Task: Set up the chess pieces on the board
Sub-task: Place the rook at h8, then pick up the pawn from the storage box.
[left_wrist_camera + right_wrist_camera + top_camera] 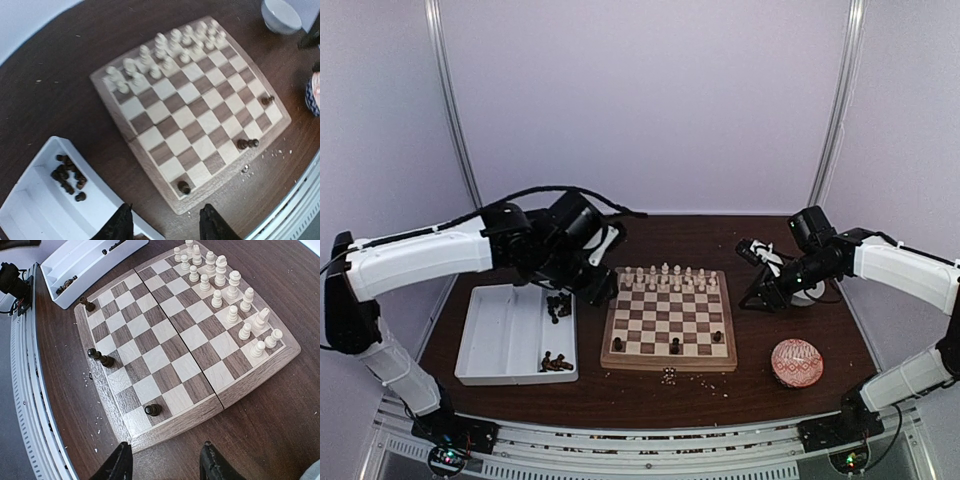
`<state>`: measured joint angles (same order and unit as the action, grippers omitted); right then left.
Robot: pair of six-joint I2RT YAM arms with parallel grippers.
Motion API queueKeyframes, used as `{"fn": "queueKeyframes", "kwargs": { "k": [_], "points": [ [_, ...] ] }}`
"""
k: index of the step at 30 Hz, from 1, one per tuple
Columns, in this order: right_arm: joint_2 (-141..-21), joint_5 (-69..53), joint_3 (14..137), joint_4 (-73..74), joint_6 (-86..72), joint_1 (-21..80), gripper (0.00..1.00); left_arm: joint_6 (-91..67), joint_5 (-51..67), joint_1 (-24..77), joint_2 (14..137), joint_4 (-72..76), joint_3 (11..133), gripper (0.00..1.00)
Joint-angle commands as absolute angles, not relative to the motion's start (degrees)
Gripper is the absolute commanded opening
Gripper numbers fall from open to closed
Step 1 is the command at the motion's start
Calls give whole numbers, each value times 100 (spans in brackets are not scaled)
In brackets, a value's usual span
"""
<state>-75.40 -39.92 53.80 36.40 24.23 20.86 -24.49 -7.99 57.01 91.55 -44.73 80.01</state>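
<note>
The board lies mid-table. Cream-white chess pieces fill its two far rows. Three dark pieces stand on its two near rows: left, middle and right. More dark pieces lie in the white tray. My left gripper hangs open and empty above the board's left edge; in the left wrist view it is over the near-left corner piece. My right gripper is open and empty beside the board's right edge; in the right wrist view it is near a dark piece.
A white bowl sits behind my right gripper. A red patterned bowl lies at the front right. Pale crumbs lie before the board. The tray holds a second dark cluster at its far right.
</note>
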Motion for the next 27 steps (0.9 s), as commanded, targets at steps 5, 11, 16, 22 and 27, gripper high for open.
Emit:
{"fn": "queueKeyframes", "kwargs": {
  "k": [5,11,16,22,27],
  "points": [
    [-7583,-4084,5560,3673,2546,2072,47,-2835,-1189,4387,8162,-4497,6706,46],
    [-7623,-4061,5568,3674,2558,2070,46,-2835,-623,3634,8371,-4202,6122,34],
    [-7623,-4048,5563,3700,2575,2071,46,-2844,-634,3564,8878,-4184,6352,36],
    [-7620,-4005,5546,3717,2601,2074,46,-2611,-469,3449,9494,-4128,6667,31],
    [-7612,-3964,5537,3722,2628,2074,46,-2526,-466,3421,9845,-4116,6856,28]
  ]
}}
